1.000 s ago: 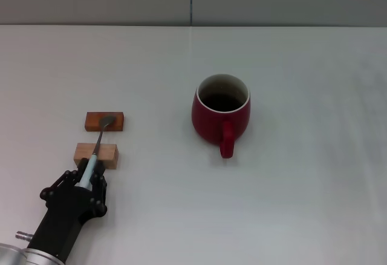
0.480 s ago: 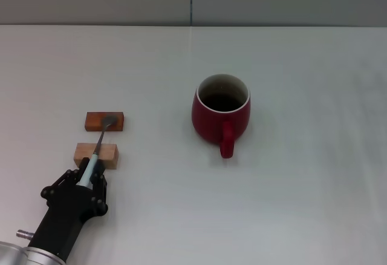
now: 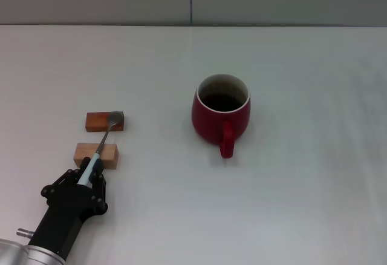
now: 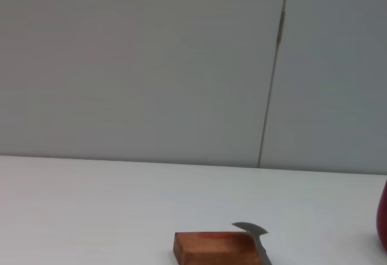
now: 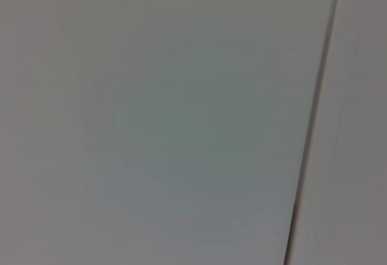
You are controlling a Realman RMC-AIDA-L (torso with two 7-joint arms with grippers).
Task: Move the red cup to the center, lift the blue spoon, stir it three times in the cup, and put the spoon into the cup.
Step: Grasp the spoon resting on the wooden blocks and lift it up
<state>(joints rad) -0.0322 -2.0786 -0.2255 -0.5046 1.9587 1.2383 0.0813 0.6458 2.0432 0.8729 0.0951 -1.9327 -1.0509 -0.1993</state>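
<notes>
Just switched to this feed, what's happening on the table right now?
The left end effector is shut on the handle of the spoon. The spoon's bowl is over the far, darker block, at its end nearer the cup, and its neck passes over the near, paler block. The cup stands upright near the table's middle with its handle toward the robot, dark liquid in it. The right arm is out of sight.
</notes>
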